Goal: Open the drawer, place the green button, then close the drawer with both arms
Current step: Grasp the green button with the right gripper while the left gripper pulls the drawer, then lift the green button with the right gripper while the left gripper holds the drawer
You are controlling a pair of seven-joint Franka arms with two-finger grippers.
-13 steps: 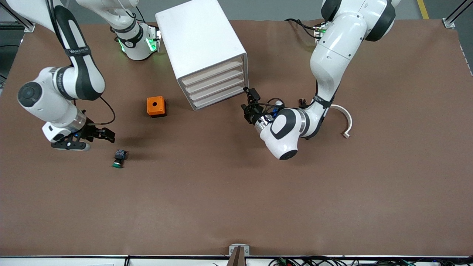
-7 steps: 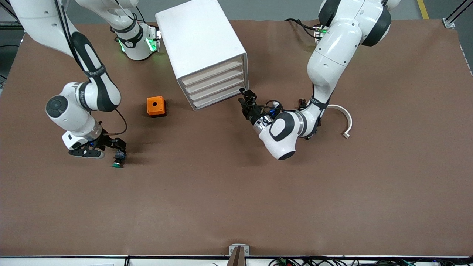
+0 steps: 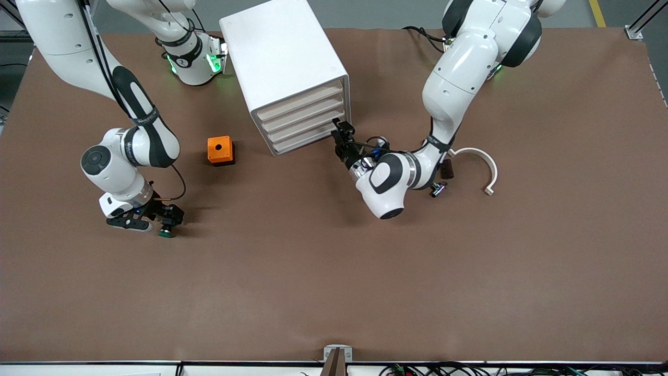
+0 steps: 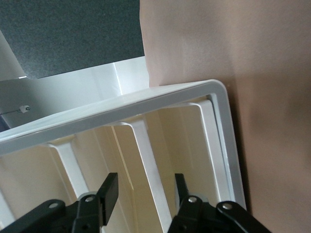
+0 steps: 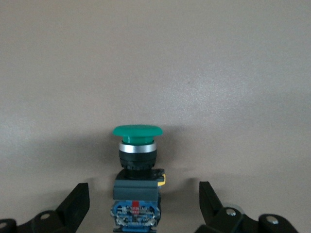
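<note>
The button point(image 3: 165, 233) lies on its side on the brown table toward the right arm's end. In the right wrist view its green cap point(image 5: 137, 131) points away from the hand and its dark blue body point(image 5: 137, 196) lies between the open fingers. My right gripper point(image 3: 168, 218) point(image 5: 141, 206) is low over the button, open, not closed on it. The white drawer cabinet point(image 3: 284, 68) stands at the table's back with all drawers shut. My left gripper point(image 3: 339, 132) point(image 4: 145, 191) is open at the cabinet's front corner, straddling a white bar point(image 4: 148, 160) between drawer fronts.
An orange box with a hole point(image 3: 220, 150) sits between the button and the cabinet. A white curved piece point(image 3: 491, 162) and a small dark part point(image 3: 438, 189) lie on the table by the left arm's wrist.
My right gripper has moved across to the button and come down around it. My left gripper has crept closer to the cabinet's front corner. The button has not moved.
</note>
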